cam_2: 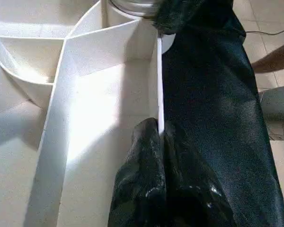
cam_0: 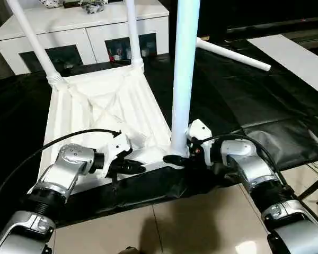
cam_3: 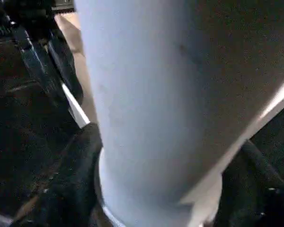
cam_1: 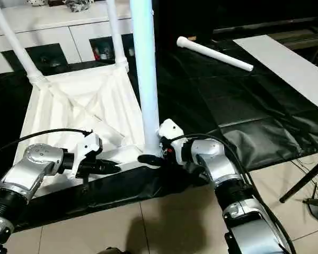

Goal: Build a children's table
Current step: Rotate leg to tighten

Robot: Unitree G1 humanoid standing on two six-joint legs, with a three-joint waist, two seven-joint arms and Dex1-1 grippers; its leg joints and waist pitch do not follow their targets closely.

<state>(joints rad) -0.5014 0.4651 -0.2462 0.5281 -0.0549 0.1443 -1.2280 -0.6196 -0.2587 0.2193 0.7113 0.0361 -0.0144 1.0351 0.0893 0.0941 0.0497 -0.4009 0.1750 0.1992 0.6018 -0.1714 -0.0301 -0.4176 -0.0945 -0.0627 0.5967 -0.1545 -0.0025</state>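
The children's table lies upside down on a black sheet, its white ribbed tabletop (cam_0: 111,106) facing up. Two white legs (cam_0: 34,45) (cam_0: 132,32) stand in the far corner sockets. A third leg (cam_0: 184,69) stands upright at the near right corner. My right gripper (cam_0: 177,154) holds that leg's base, one black finger (cam_3: 71,179) pressed to its collar. My left gripper (cam_0: 140,168) is shut on the thin near rim (cam_2: 159,85) of the tabletop. A fourth leg (cam_0: 233,54) lies loose on the sheet at the back right.
A white cabinet (cam_0: 79,24) with dark glass doors stands behind the tabletop. The black sheet (cam_0: 244,100) covers a raised work table and ends above beige tiles (cam_0: 191,222) near me. A white board (cam_0: 302,58) lies at the far right. A dark stand leg (cam_1: 302,182) slants at the right edge.
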